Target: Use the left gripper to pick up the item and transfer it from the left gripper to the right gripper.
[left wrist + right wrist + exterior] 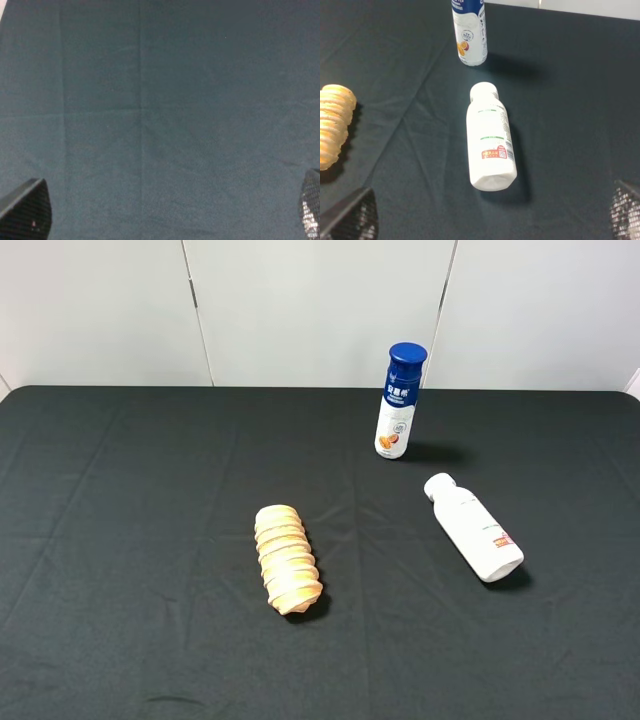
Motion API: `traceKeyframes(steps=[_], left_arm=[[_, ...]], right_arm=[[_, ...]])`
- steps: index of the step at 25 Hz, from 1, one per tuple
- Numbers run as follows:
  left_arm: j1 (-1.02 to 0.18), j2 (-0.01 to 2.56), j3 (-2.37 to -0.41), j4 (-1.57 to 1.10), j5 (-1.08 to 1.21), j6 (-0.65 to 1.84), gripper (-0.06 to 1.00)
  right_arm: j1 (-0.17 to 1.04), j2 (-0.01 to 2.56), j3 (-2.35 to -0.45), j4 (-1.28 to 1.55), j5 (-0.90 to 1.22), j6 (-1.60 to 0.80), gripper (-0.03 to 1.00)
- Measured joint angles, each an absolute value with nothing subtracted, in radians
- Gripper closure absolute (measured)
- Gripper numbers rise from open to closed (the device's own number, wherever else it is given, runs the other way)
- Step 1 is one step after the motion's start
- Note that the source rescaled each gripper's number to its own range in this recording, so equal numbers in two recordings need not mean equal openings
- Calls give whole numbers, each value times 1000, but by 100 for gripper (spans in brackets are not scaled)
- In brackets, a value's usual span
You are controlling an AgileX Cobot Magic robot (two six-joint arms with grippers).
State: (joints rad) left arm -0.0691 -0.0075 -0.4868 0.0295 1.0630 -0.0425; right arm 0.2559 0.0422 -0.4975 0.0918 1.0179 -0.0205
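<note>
A ridged tan bread roll (287, 559) lies on the black cloth near the middle of the table; it also shows at the edge of the right wrist view (332, 125). A white bottle (474, 527) lies on its side to the right of it, seen too in the right wrist view (490, 137). A blue-capped bottle (399, 402) stands upright behind it (469, 32). My left gripper (167, 212) is open over bare cloth, with nothing between its fingertips (27, 210). My right gripper (487, 212) is open, short of the lying white bottle. Neither arm shows in the exterior view.
The black cloth (140, 540) covers the whole table up to the white back wall (300, 310). Bare cloth stretches left of the bread roll and along the front edge.
</note>
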Motion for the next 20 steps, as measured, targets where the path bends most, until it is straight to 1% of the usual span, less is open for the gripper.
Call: traceKeyframes(steps=[6, 14, 17, 20], left_arm=[[-69, -7, -487, 29, 1063, -43, -3], [-69, -7, -487, 29, 1063, -43, -3], [-69, -7, -487, 29, 1063, -43, -3], [-69, -7, -487, 29, 1063, -43, -3]], right_arm=[[235, 42, -497, 92, 1018, -20, -3], [64, 42, -497, 92, 1018, -20, -3], [20, 42, -497, 92, 1018, -20, -3], [7, 38, -497, 92, 1018, -20, -3]])
